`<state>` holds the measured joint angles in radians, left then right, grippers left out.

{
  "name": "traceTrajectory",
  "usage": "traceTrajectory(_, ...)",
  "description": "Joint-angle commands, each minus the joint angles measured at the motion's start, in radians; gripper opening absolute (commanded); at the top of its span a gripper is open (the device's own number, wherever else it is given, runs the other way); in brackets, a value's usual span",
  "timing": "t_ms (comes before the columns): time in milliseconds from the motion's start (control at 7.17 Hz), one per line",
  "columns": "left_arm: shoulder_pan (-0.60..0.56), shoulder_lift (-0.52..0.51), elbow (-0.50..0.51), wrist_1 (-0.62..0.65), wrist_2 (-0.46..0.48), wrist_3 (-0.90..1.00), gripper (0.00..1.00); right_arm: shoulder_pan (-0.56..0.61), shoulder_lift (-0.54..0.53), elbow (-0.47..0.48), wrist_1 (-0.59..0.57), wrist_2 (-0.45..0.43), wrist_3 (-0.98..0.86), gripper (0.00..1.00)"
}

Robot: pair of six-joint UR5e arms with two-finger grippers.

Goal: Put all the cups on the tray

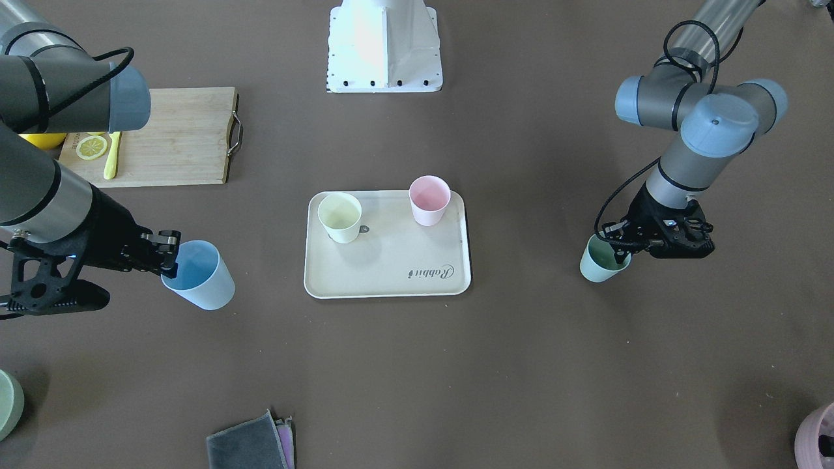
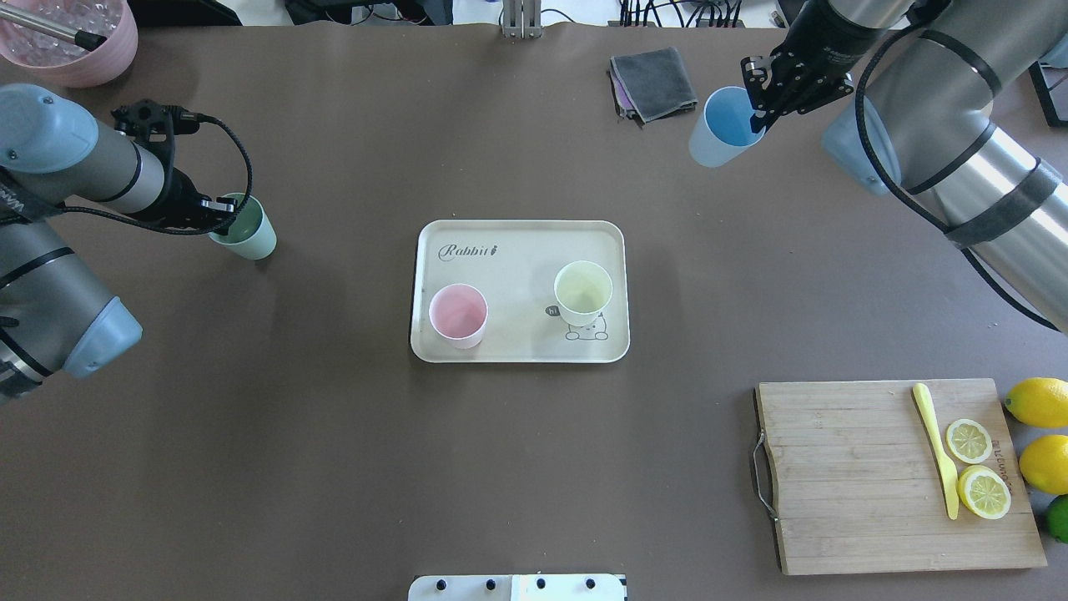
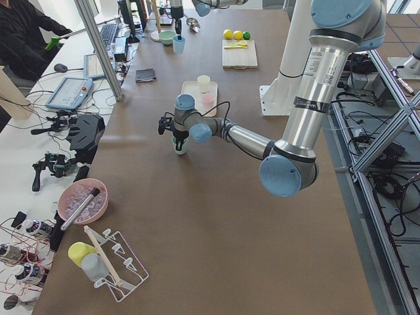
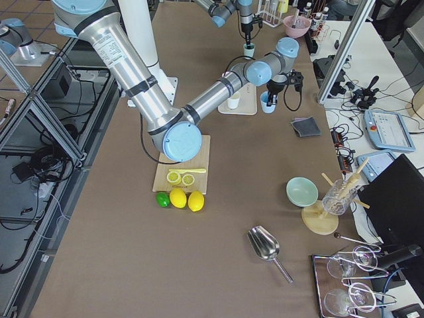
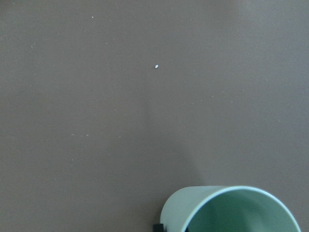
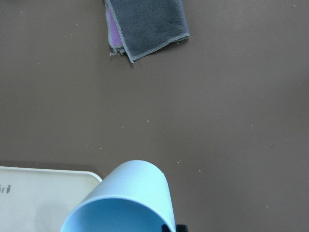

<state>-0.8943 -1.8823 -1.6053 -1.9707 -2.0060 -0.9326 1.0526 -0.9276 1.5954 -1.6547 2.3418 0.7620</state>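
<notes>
The cream tray (image 2: 517,275) lies mid-table, with the pink cup (image 2: 457,315) and the yellow cup (image 2: 582,292) upright on it. My left gripper (image 2: 224,215) is shut on the rim of the mint green cup (image 2: 249,234), far to the tray's left; whether the cup touches the table I cannot tell. It shows in the left wrist view (image 5: 231,210). My right gripper (image 2: 759,108) is shut on the rim of the light blue cup (image 2: 722,127), held tilted above the table beyond the tray's far right corner. The right wrist view shows this cup (image 6: 125,198) and a tray corner (image 6: 43,193).
A grey cloth (image 2: 655,82) lies just left of the blue cup. A wooden cutting board (image 2: 859,476) with lemon slices and a yellow knife sits near right, lemons beside it. A mauve pot (image 2: 71,37) is far left. A pale-green bowl (image 1: 6,404) sits at the far edge.
</notes>
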Motion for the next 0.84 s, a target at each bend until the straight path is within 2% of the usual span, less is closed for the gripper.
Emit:
traceTrajectory(0,-0.025,-0.133,-0.013,0.158,-0.036,-0.017,0.00,-0.069,0.032,0.003,-0.002,-0.022,0.092,0.00)
traceTrajectory(139,-0.022,-0.186,-0.015,0.200,-0.037,-0.053,0.00,-0.118,0.058,0.001,-0.002,-0.051,0.141,0.00)
traceTrajectory(418,0.027,-0.256,-0.012,0.207,-0.031,-0.188,0.00,-0.225,0.084,-0.012,0.013,-0.151,0.215,0.00)
traceTrajectory(697,0.098,-0.319,-0.002,0.207,0.007,-0.294,0.00,-0.266,0.095,-0.145,0.198,-0.183,0.279,0.00)
